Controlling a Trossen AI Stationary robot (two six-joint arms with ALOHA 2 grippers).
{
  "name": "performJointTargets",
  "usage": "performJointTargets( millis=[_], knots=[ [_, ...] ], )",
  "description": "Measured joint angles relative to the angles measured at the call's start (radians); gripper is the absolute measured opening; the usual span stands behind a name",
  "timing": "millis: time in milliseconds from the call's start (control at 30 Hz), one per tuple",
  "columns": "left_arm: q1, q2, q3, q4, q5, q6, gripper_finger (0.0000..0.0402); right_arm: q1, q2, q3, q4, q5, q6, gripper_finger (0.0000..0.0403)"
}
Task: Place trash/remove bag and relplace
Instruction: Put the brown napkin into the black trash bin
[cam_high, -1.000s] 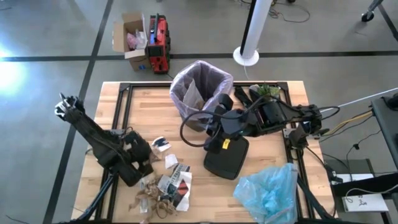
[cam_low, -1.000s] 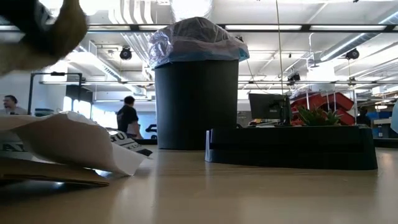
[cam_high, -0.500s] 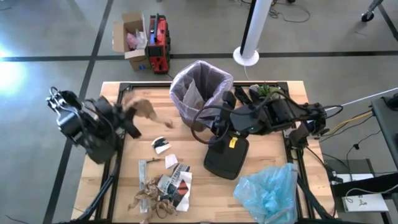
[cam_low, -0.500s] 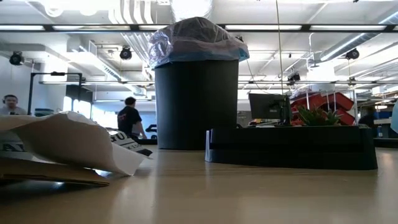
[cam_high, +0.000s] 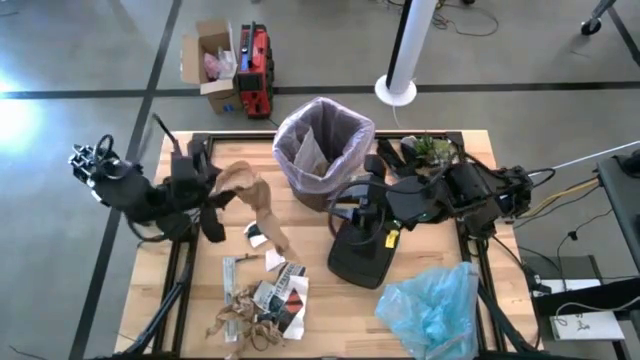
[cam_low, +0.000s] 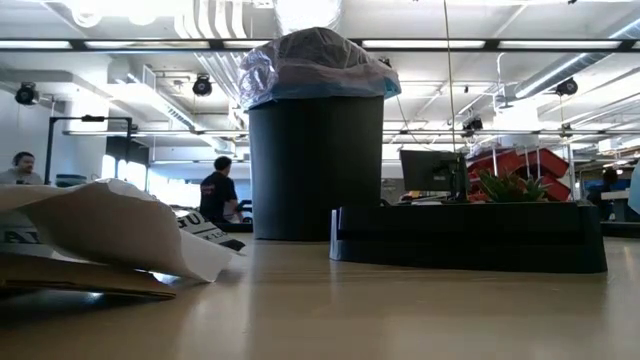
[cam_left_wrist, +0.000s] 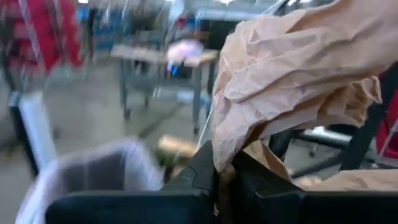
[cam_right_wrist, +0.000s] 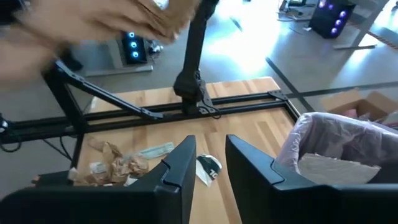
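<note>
My left gripper (cam_high: 212, 190) hangs above the table's left half, level, shut on a crumpled brown paper (cam_high: 250, 198) from the trash. The other trash (cam_high: 262, 305) lies in a heap near the front edge. The black bin (cam_low: 315, 160) stands at the far middle, and the pale purple bag (cam_high: 322, 140) lining it is folded over its rim. My right gripper (cam_high: 345, 212) hovers just in front of the bin, above the table. It points left, slightly open (cam_right_wrist: 208, 165), with nothing between its fingers. The light blue bag (cam_high: 430, 305) lies at the front right. My left gripper pinches a bunched fold of the brown paper (cam_left_wrist: 224, 168) between its two fingers (cam_left_wrist: 202, 177), which point level toward the bin. The paper is lifted clear of the table. It bulges above the fingers, and a long strip (cam_high: 272, 238) hangs down.
A black lid-like tray (cam_high: 365, 255) lies flat in front of the bin, under my right arm. A small plant (cam_high: 428, 147) stands at the far right. White scraps (cam_high: 260, 234) lie mid-table. A cardboard box (cam_high: 210, 62) and a red case sit on the floor beyond.
My left gripper has risen from the trash heap with the brown paper and swung toward the far edge and the bin, tipping from pointing down to level. The paper is now lifted clear and hangs. My right arm has drawn back a little toward the right edge.
</note>
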Motion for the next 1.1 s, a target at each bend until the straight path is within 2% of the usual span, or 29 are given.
performJointTargets(
  millis=[67,133,167,233,367,433,567,700,800,900,1100],
  knots=[
    [0.039,0.011,0.005,0.079,0.0,0.101,0.0006,0.014,-0.013,0.0,-0.001,0.0,0.001,0.0078],
    [0.102,0.021,0.016,0.096,0.007,0.135,0.0006,0.034,-0.027,0.0,-0.011,0.0,0.001,0.0076],
    [0.142,0.027,0.021,0.096,0.042,0.131,0.0006,0.044,-0.033,0.0,-0.023,0.0,0.001,0.0074],
    [0.241,0.039,0.027,0.096,0.193,0.087,0.0006,0.062,-0.045,0.0,-0.061,0.0,0.003,0.0068],
    [0.456,0.082,0.03,0.127,0.598,-0.015,0.0006,0.097,-0.063,0.0,-0.147,0.003,0.048,0.0054],
    [0.548,0.112,0.03,0.132,0.714,-0.03,0.0006,0.111,-0.064,0.0,-0.178,0.003,0.072,0.0048],
    [0.695,0.167,0.03,0.13,0.78,-0.041,0.0006,0.141,-0.058,-0.003,-0.214,0.003,0.107,0.0039],
    [0.814,0.209,0.03,0.136,0.913,-0.09,0.0009,0.169,-0.044,-0.006,-0.254,0.003,0.128,0.0033],
    [0.857,0.237,0.03,0.13,0.929,-0.101,0.0023,0.175,-0.036,-0.007,-0.278,0.01,0.157,0.003],
    [0.883,0.261,0.03,0.13,0.921,-0.101,0.0052,0.176,-0.036,-0.016,-0.279,0.021,0.179,0.0026],
    [0.908,0.29,0.03,0.085,0.878,-0.093,0.0135,0.172,-0.036,-0.029,-0.278,0.129,0.171,0.0024]
  ],
)
